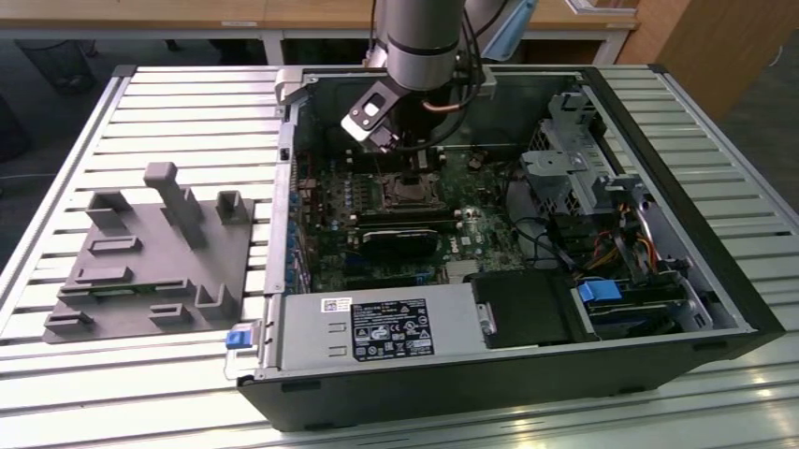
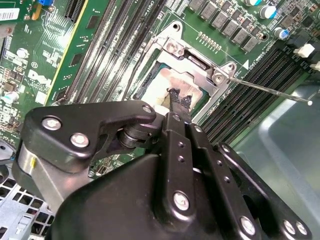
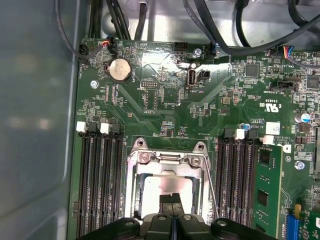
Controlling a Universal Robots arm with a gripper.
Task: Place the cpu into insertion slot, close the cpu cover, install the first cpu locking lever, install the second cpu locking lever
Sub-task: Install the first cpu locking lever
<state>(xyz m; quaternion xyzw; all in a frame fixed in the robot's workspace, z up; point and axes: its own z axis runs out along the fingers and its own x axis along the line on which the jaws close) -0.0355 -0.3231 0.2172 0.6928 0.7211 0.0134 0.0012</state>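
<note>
Inside the open computer case, the insertion slot (image 1: pixel 406 192) sits on the green motherboard. In both wrist views the cpu (image 3: pixel 152 190) (image 2: pixel 172 80) lies in it with its silvery face up. The cpu cover (image 3: pixel 134 185) (image 2: pixel 200 67) lies as a metal frame around it. A thin locking lever (image 3: pixel 213 192) (image 2: pixel 272 91) sticks out from one corner of the socket. My gripper (image 3: pixel 170 199) (image 2: pixel 180 100) (image 1: pixel 381 140) is shut, and its black tips rest at the middle of the cpu's face. I see nothing between the fingers.
Long black memory slots (image 3: pixel 100 185) flank the socket, and a green memory module (image 3: pixel 267 190) stands in one. Black cables (image 3: pixel 225 30) hang near the case wall. In the exterior view, a grey fixture block (image 1: pixel 150 253) lies at the left and the power supply (image 1: pixel 374 327) sits near the front.
</note>
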